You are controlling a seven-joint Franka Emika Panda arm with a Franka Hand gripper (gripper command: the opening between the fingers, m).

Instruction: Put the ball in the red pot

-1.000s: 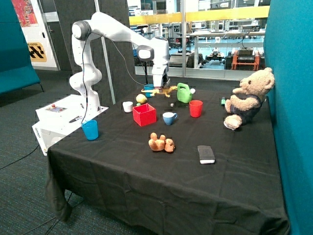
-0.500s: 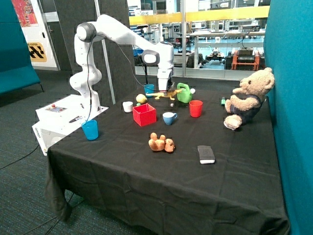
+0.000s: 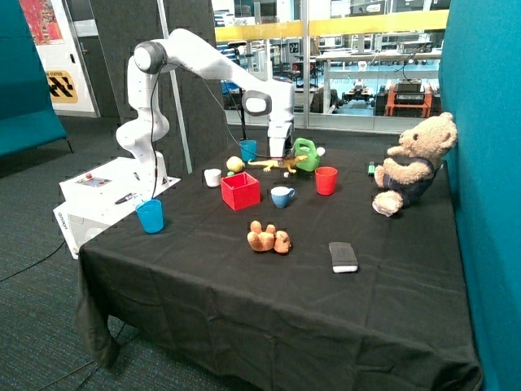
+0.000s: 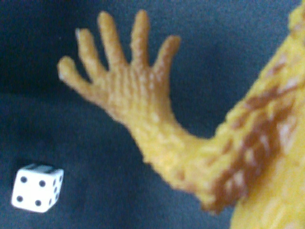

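A black cloth covers the worktop [image 3: 244, 301], hanging in folds over its near edge. The floor around it is dark carpet, a teal partition stands along the three o'clock side, and glass panels behind the arm show a workshop with benches.

The gripper [image 3: 279, 158] hangs low over the far part of the cloth and pinches the yellow toy lizard [image 3: 277, 165], which hangs just above the cloth. The wrist view is filled by the lizard's splayed foot and scaly body, with a white die [image 4: 36, 188] on the black cloth beyond it; the fingers themselves are out of sight there.

The ball [image 3: 235, 164] rests on the cloth at about eleven o'clock from the red pot [image 3: 240, 190], near it but outside it, so it is not yet in the pot. A white cup [image 3: 212, 177] sits at nine o'clock from the ball.

At three o'clock from the pot stand a blue-and-white cup [image 3: 282, 196] and a red cup [image 3: 326, 180]; a green watering can [image 3: 307, 154] is behind them. A blue cup [image 3: 150, 216] stands near the nine o'clock edge, and a teddy bear [image 3: 413, 163] leans on the partition.
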